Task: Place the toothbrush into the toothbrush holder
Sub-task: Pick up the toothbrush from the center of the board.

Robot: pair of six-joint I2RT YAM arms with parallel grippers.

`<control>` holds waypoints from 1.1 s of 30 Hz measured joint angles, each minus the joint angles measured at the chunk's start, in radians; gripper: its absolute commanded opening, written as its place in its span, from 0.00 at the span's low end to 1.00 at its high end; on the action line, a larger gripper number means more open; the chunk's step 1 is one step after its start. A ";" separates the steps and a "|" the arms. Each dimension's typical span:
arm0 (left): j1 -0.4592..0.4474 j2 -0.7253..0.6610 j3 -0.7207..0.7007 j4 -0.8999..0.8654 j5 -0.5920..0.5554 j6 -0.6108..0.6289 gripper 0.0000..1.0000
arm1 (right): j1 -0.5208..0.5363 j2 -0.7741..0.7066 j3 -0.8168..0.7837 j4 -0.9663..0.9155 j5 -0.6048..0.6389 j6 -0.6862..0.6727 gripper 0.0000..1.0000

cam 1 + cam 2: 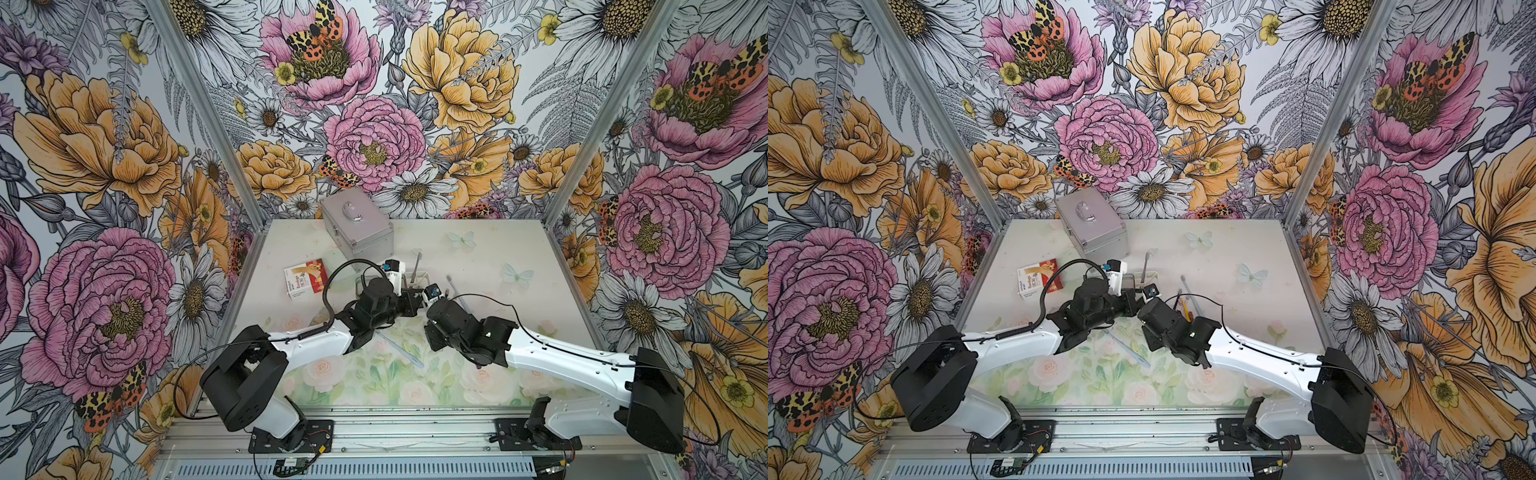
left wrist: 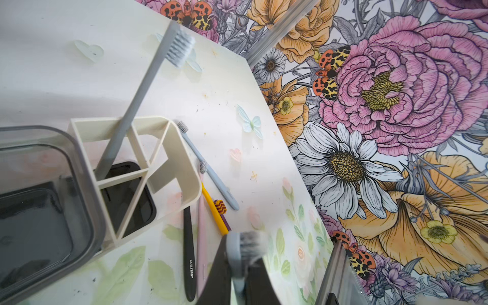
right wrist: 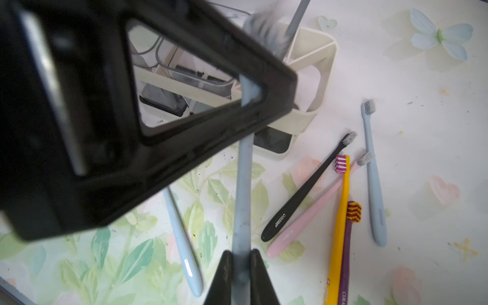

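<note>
Right wrist view: handover step, toothbrush (image 3: 242, 190) held just beside holder (image 3: 326, 66), not yet inside; right gripper (image 3: 241, 254) clamped on handle end; left gripper (image 2: 239, 266) clenched at neck. Probable next: release right, tilt upright, lower handle-first into holder.

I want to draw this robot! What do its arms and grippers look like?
The left arm and right arm have smooth white shells with chunky black joints. Black cables loop alongside them. The left gripper and right gripper each have two black, wedge-shaped fingers.
</note>
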 measured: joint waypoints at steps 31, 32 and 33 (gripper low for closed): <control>-0.001 -0.064 0.161 -0.038 -0.061 0.329 0.00 | 0.004 -0.206 -0.093 0.021 0.158 0.031 0.63; -0.001 -0.068 0.175 -0.038 -0.075 0.369 0.00 | 0.004 -0.211 -0.096 0.021 0.161 0.031 0.63; -0.002 -0.069 0.184 -0.038 -0.087 0.399 0.00 | 0.002 -0.214 -0.099 0.021 0.164 0.031 0.63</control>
